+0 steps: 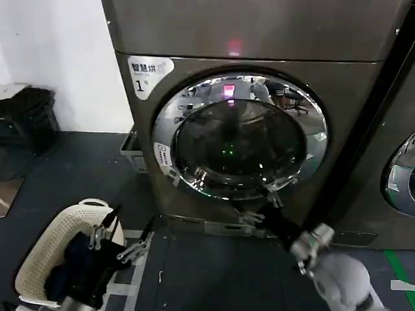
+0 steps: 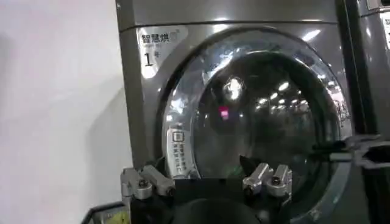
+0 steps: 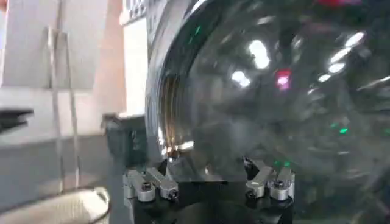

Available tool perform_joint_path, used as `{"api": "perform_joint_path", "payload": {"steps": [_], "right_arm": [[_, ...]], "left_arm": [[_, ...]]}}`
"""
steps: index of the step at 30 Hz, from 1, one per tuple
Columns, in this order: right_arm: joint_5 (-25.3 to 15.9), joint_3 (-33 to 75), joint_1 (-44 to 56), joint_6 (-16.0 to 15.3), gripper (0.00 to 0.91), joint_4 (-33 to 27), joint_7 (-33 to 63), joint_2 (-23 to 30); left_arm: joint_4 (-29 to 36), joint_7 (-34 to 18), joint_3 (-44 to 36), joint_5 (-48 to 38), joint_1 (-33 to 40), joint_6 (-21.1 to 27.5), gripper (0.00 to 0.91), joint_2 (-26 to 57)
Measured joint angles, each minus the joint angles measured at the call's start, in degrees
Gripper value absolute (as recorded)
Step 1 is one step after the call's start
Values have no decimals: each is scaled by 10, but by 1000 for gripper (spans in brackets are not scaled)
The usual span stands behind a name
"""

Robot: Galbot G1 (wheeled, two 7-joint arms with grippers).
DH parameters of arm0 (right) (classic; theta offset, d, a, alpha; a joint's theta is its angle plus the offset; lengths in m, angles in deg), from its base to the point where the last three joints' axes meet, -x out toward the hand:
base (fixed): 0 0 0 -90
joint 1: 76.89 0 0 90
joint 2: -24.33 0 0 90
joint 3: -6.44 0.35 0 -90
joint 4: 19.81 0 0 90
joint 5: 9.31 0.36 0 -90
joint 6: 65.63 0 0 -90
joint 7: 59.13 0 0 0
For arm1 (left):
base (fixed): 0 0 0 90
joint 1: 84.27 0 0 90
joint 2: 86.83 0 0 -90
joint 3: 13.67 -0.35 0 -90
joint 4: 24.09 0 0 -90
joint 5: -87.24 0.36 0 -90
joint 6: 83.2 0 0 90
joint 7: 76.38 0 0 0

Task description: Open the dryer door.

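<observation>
One right pincer (image 1: 259, 204) touches the forward-facing dryer door (image 1: 238, 136) low on its rim.

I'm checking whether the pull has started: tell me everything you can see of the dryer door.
The dryer door is a large round porthole with a wide, shiny chrome rim around dark tinted glass, set in the bronze-grey front below a white "1" sticker. It looks shut, flush with the machine. Room lights and a pink lamp reflect in it. The right gripper is at its lower rim, fingers spread; real contact can't be confirmed. The left gripper hangs open, low over a white basket.
</observation>
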Motion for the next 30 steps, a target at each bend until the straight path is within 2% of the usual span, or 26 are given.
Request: {"api": "perform_joint_path", "payload": {"steps": [7,14,22,30], "right_arm": [[-18,-93,-129,27,907,-107,-56,37],[-36,-145,-212,32,907,-191,-85,89],[-59,-176,-252,40,907,-237,-90,139],[-60,-189,-265,35,907,-256,-90,170]], "left_arm": [[-12,19,2,-4,11,-8,907,3],[-9,18,4,-14,13,-10,907,5],[-7,16,9,-16,10,-11,907,4],[-4,14,18,-22,8,-11,907,4]]}}
